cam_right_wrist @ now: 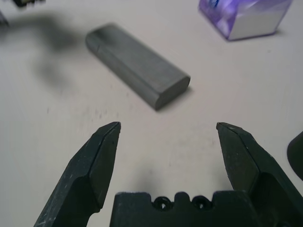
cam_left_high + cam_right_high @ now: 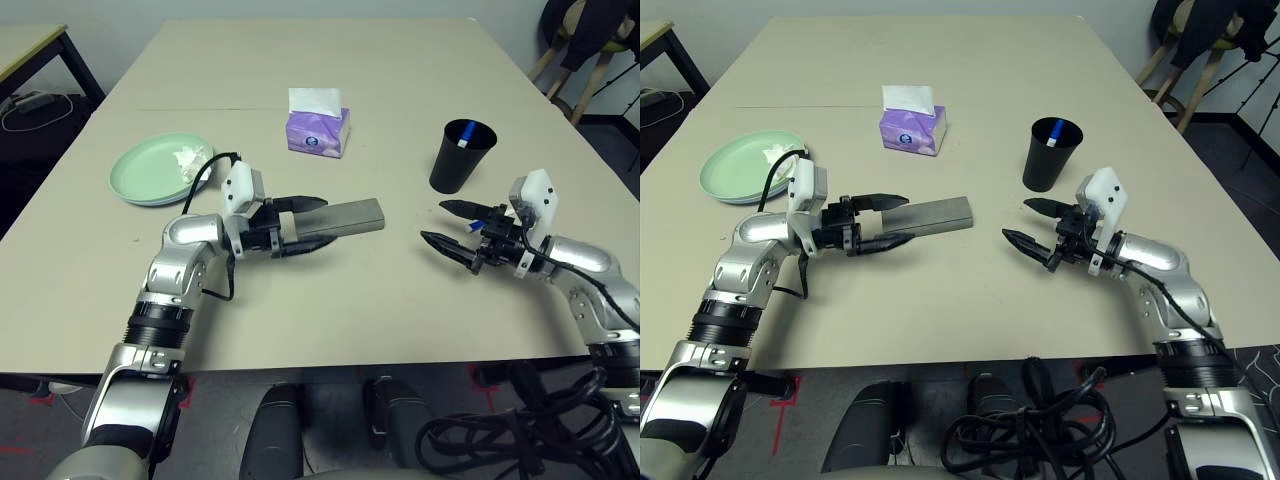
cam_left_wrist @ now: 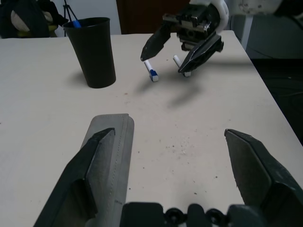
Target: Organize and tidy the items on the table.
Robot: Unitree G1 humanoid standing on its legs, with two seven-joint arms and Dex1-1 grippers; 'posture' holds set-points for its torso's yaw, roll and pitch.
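Note:
The grey glasses case (image 2: 345, 217) lies mid-table (image 2: 330, 310). My left gripper (image 2: 310, 225) is open, its far finger over the case's end, as the left wrist view shows (image 3: 109, 142). My right gripper (image 2: 450, 226) hovers open to the right, empty. Two white-blue markers (image 3: 151, 72) (image 3: 176, 60) lie on the table under it. The black cup (image 2: 462, 155) stands behind it with a blue-capped marker (image 2: 468, 134) inside. Mint green plate on a light blue one (image 2: 150, 175) sits far left, holding crumpled tissue (image 2: 190, 157). The sunglasses are out of view.
A purple tissue box (image 2: 318, 128) stands behind the case. A side table (image 2: 30, 45) is at the far left, with stools (image 2: 590, 50) at the far right beyond the table. Cables hang below the front edge.

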